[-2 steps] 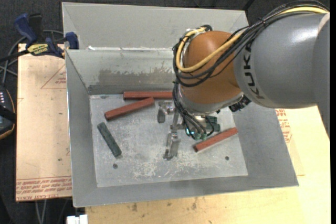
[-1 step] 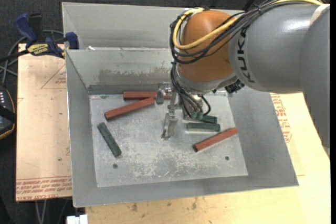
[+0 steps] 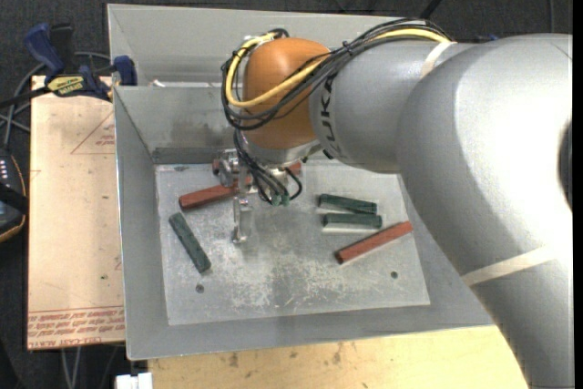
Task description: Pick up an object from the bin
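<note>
My gripper point(image 3: 240, 237) hangs below the orange-capped wrist, left of the bin's middle, with its tip close to the bare floor. Its two thin fingers stand together, shut, and nothing shows between them. A red-brown bar point(image 3: 206, 196) lies just to the upper left of the tip, one end reaching under the wrist. A dark green bar point(image 3: 189, 243) lies slanted on the floor further left, apart from the gripper.
To the right lie two dark green bars point(image 3: 347, 204) point(image 3: 352, 220) side by side and a second red-brown bar point(image 3: 374, 242) slanted below them. The big grey arm covers the bin's right side and part of the back wall.
</note>
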`<state>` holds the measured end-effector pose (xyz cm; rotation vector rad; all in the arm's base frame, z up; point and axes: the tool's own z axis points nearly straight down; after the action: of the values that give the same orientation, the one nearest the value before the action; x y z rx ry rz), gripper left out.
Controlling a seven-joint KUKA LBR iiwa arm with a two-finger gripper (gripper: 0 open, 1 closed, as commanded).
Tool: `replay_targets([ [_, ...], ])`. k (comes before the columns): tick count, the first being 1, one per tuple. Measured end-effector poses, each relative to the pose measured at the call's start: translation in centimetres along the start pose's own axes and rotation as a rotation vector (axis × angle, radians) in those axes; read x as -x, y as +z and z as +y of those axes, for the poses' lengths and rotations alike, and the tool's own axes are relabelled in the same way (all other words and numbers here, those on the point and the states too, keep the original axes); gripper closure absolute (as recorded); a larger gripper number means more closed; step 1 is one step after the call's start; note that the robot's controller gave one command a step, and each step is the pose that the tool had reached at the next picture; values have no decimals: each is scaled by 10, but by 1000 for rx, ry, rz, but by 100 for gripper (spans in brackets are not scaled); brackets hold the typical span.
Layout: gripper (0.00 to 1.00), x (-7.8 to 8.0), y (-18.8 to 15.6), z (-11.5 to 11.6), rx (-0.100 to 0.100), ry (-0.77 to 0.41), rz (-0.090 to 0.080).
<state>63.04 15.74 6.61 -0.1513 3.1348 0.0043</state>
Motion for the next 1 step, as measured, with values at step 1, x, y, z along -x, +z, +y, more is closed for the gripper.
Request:
replay_targets([
  [1, 100, 1, -6, -2, 0, 3, -1],
])
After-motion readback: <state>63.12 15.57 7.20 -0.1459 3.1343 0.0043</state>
